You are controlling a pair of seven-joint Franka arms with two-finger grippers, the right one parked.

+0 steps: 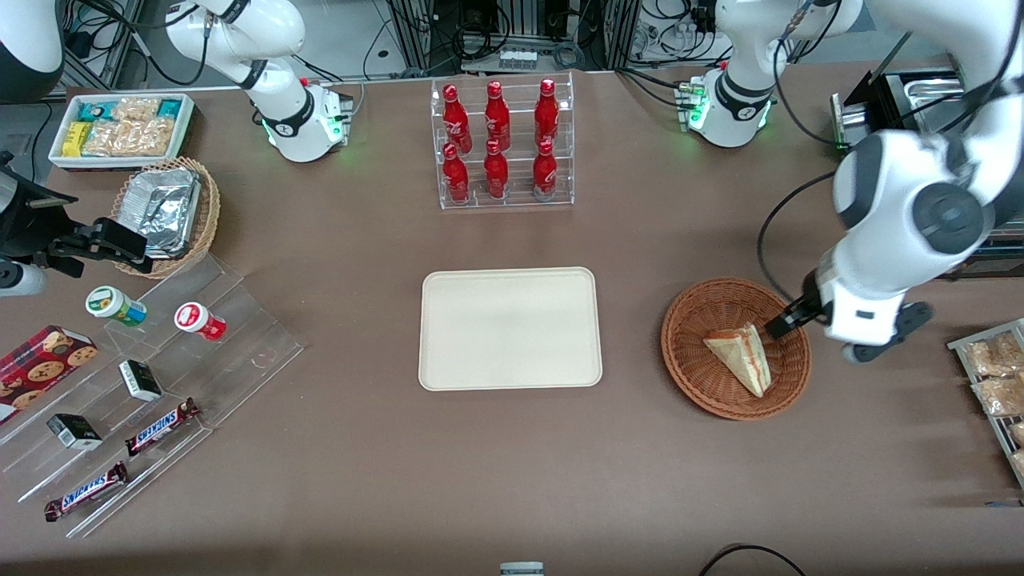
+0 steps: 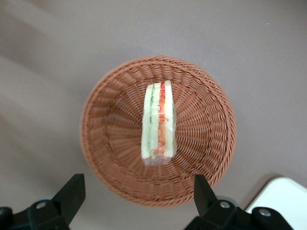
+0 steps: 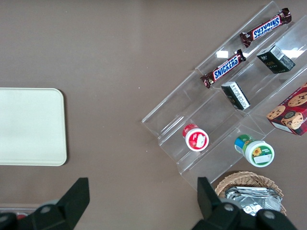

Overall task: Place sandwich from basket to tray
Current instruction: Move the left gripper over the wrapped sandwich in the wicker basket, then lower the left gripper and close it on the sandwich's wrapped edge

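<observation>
- The two dark fingers (image 2: pixel 72 194) of the left arm's gripper (image 2: pixel 136 196) are seen spread wide apart in the left wrist view, with nothing held between them.
- The gripper is positioned above the basket (image 2: pixel 103 143), clear of its contents; in the front view one dark fingertip is seen over the basket's inside on the side toward the working arm's end of the table.
- The sandwich (image 2: pixel 159 123) is found lying in the middle of the basket, its cut edge turned upward so that the red and green filling is shown between the white bread slices.
- In the front view the sandwich (image 1: pixel 742 356) is seen as a pale wedge with its point directed toward the front camera.
- The basket (image 1: pixel 700 368) is set on the brown table (image 1: pixel 512 480), well apart from the tray (image 1: pixel 510 329), which lies flat toward the parked arm's end from it.
- A clear rack of red bottles (image 1: pixel 502 142) is placed farther from the front camera than the tray.
- A clear stepped stand (image 1: pixel 240 352) with Snickers bars (image 1: pixel 162 426) and small tubs is located toward the parked arm's end of the table, near a tan basket of foil containers (image 1: pixel 164 210).
</observation>
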